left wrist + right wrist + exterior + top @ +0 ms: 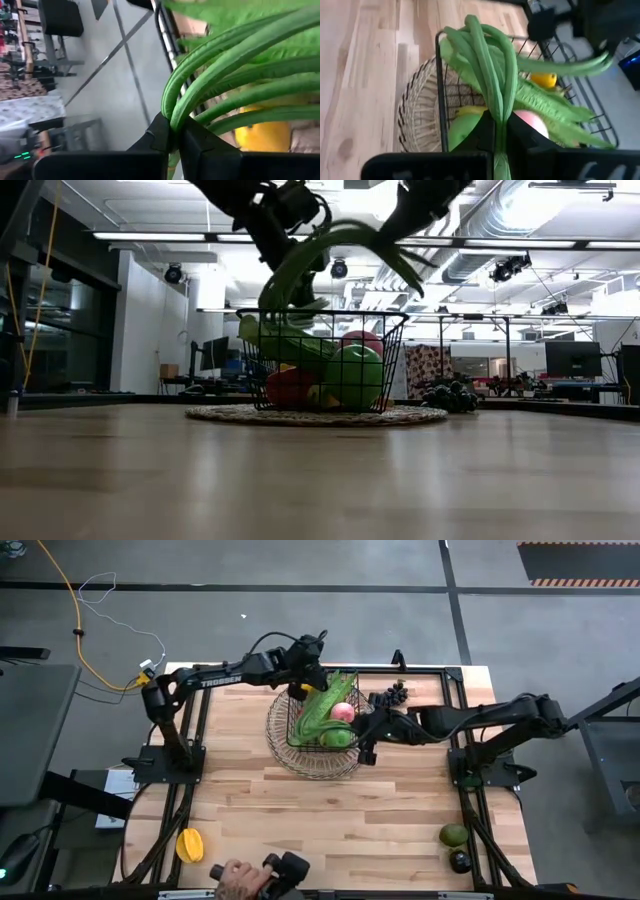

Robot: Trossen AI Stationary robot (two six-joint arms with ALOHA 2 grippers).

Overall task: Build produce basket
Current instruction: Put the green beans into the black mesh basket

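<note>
Basket (300,752) holds green beans (322,710), apples, lemon.

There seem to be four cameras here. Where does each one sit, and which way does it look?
High view: overhead, straight down; both arms, basket, a person's hand.
Low view: table height, level across; arms enter from above.
Left wrist view: left gripper shut on green beans.
Right wrist view: right gripper shut on beans, facing the basket.
All four share the beans.

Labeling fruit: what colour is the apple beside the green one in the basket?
Pink apple, clearest in the high view.
</note>
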